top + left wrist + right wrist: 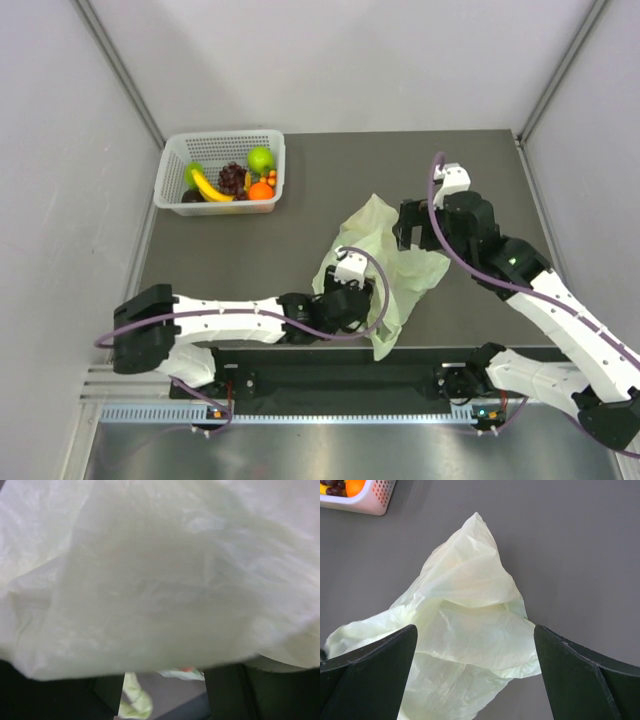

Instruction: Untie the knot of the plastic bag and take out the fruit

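My right claw [475,630] hangs wide apart well above the thin, crinkly pale green plastic bag [470,605]; the same film drapes over my left claw [347,285], whose grip I cannot tell.

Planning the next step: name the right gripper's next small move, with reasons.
Probably lower the open right gripper and close it on the raised fold of the thin, crinkly, pale green plastic bag: that fold sits below its wide-apart fingers.

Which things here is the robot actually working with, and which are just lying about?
Part of the job: plastic bag, left hand, right hand.
Just lying about: white basket, banana, orange, grape bunch, green apple.
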Controlling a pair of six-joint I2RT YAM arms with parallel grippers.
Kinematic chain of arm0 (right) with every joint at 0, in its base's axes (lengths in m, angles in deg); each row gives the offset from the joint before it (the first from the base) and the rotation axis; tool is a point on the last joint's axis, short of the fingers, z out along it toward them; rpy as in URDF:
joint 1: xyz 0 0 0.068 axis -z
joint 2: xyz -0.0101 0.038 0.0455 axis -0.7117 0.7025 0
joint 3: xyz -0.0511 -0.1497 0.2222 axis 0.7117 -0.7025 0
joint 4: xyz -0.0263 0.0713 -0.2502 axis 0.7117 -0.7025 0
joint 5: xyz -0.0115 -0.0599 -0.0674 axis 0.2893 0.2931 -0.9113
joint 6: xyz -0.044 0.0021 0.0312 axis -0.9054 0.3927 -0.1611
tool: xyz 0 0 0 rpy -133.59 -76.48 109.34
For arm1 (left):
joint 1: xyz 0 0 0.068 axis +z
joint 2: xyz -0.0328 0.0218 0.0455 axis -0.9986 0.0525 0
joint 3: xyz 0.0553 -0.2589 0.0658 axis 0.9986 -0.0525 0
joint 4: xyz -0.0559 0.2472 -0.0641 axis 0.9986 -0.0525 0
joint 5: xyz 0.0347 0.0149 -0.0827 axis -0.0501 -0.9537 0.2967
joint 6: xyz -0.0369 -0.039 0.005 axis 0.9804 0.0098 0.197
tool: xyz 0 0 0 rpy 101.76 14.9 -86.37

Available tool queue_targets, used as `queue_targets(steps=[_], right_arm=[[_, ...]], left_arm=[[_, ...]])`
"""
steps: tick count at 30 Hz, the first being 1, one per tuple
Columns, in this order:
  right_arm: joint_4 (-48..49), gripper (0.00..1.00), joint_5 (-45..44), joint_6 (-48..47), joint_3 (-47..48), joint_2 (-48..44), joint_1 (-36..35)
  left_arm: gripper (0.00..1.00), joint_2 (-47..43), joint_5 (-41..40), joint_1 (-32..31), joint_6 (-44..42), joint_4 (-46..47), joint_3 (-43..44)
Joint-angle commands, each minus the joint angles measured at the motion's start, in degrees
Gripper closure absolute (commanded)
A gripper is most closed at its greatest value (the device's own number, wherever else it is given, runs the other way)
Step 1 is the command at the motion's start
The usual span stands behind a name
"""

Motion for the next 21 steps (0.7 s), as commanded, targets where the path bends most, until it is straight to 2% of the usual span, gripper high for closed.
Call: queue_targets(steps=[1, 4, 10, 16, 18, 21], right_arm=[[1.2, 0.0, 0.4, -1.1, -0.8, -1.1, 0.5], [1.4, 0.01, 0.8, -1.4, -1.6, -0.9, 0.6], [2.5, 0.01, 1.5, -1.4, -2.9, -0.4, 0.7], [3.0, 0.0, 2.0, -1.7, -3.4, -0.1, 0.9], [3.2, 0.0, 2.2, -1.8, -3.6, -0.2, 1.0], [3.3, 0.0, 2.6, -1.8, -3.8, -0.3, 1.1]], left_arm=[[0.38, 3.4, 0.4, 2.9, -1.4, 5.4, 1.5], [0.38, 6.9, 1.4, 4.9, -2.0, 6.2, 2.0], [0.38, 11.9, 4.6, 5.8, -4.7, 14.5, 1.6], [0.41, 15.9, 5.4, 6.0, -4.3, 15.3, 2.3], [0.43, 16.7, 5.6, 6.2, -3.6, 14.7, 2.1], [0.51, 17.2, 5.8, 6.4, -3.1, 14.4, 1.7]])
